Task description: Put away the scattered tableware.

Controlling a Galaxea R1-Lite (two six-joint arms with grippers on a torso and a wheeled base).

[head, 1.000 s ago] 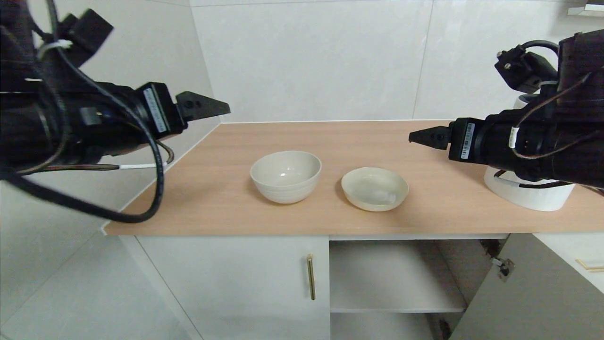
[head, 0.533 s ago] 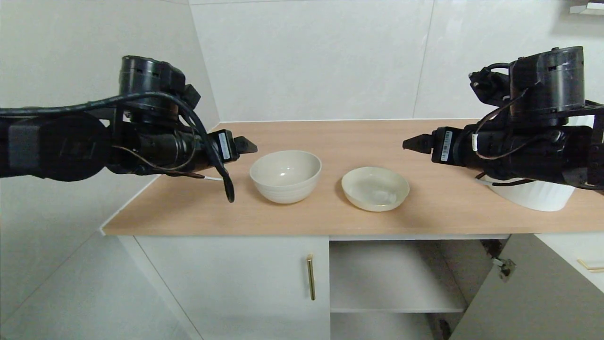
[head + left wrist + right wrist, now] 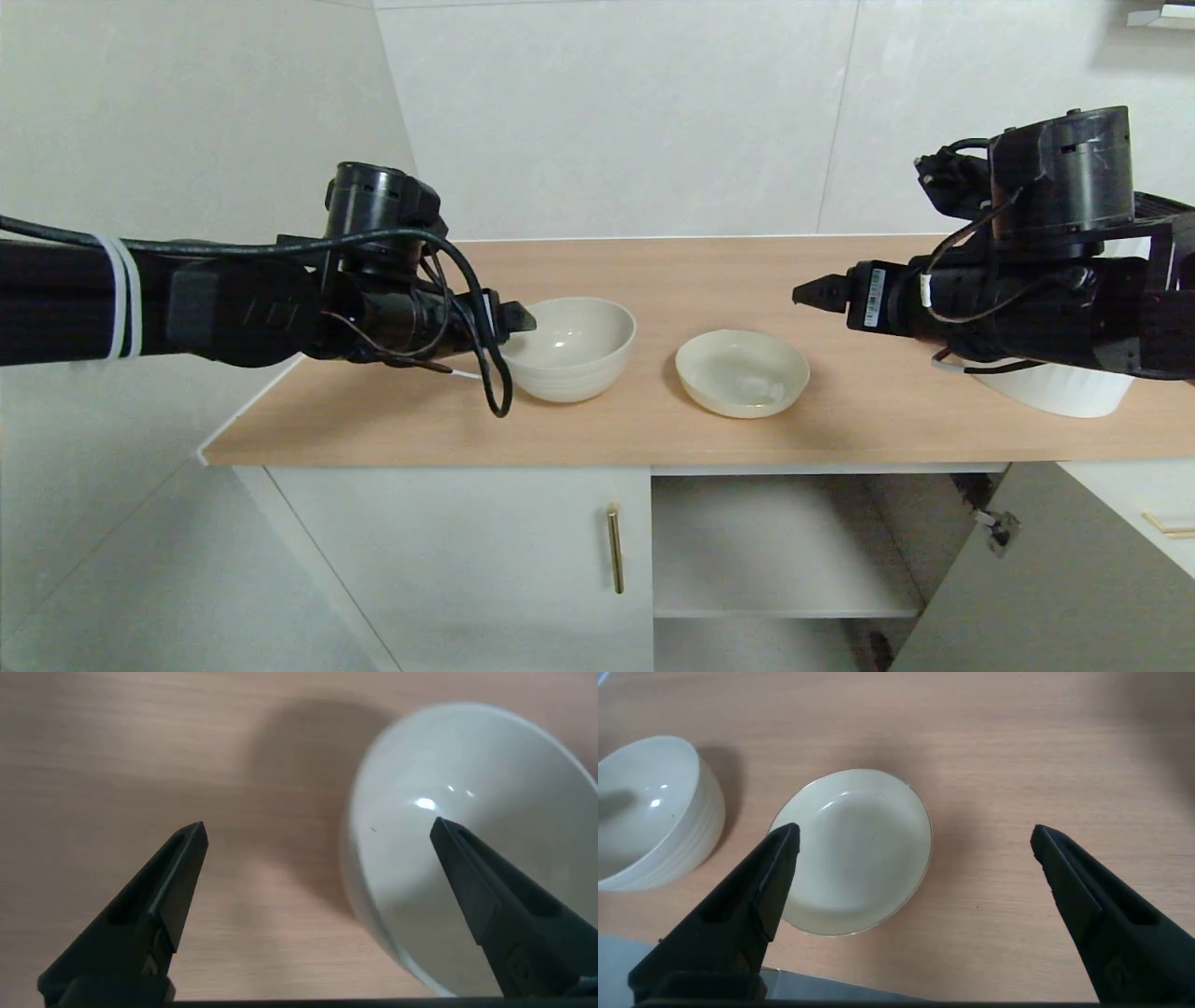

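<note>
The left pincer (image 3: 519,320), fingers wide apart, straddles the deep bowl's (image 3: 566,347) left rim on the table (image 3: 392,411). This looks like the grasping step, so next it should lower and close. The shallow dish (image 3: 742,371) sits beside the bowl, and the right pincer (image 3: 810,293) hovers over it, also spread.

The right arm (image 3: 1027,299) hides most of a white round thing (image 3: 1064,397) at the right end of the counter (image 3: 373,420), so I cannot tell what it is. The left gripper (image 3: 523,320) covers a bit of the deep bowl (image 3: 579,350) on its left side. The left wrist view cuts off part of that bowl.
</note>
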